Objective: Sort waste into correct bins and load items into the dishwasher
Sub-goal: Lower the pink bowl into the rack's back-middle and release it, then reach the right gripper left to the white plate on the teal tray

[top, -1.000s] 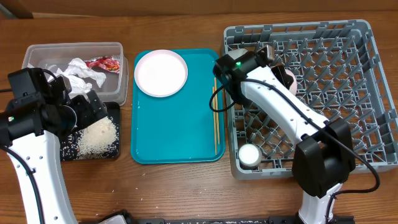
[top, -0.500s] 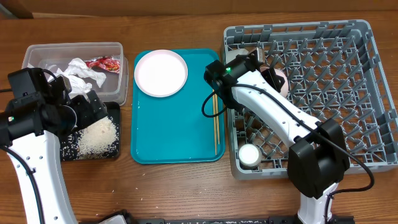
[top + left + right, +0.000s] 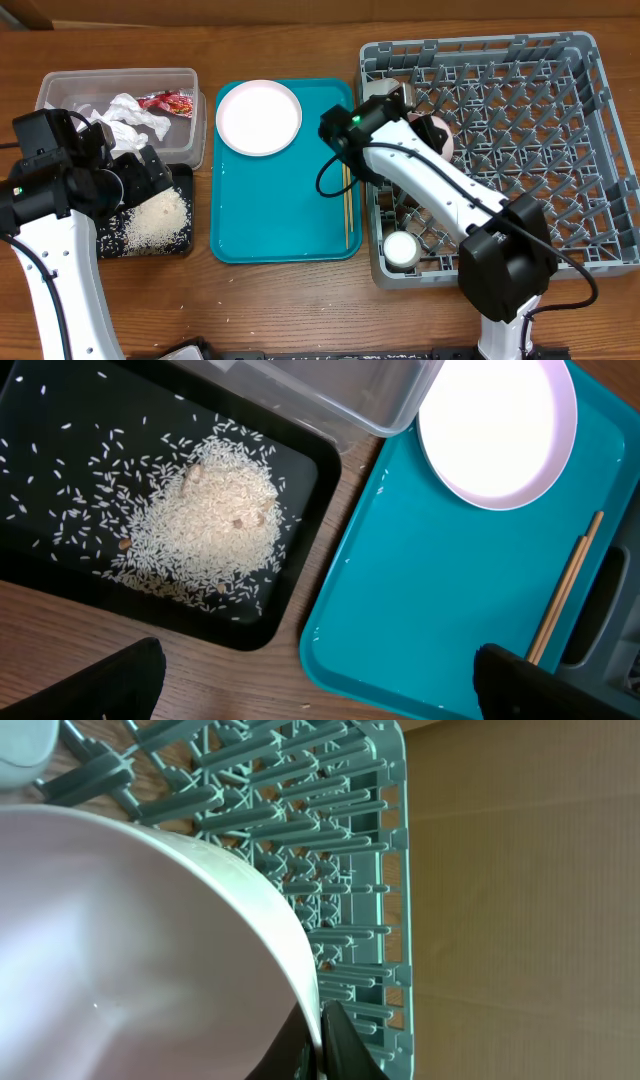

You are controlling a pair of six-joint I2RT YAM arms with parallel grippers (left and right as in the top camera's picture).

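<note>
**A:** White cup in the near-left corner of the rack, so is loading under way?

**B:** I'd say so. Off to the left, the rice lies heaped in the black tray. The left gripper hangs over that tray's right edge, fingers spread wide and holding nothing.

**A:** What's on the teal tray?

**B:** Chopsticks along its right edge, and farther back the plate in its far-left corner.

**A:** And the right gripper?

**B:** Its fingers are pinched on the rim of a bowl, over the far-left part of the rack. I cannot tell whether it touches the pegs. This looks like the bowl-loading step. Next, the bowl needs settling between pegs before the fingers let go.

**A:** The waste?

**B:** Napkins and wrapper lie in the clear tub, far left.
</note>
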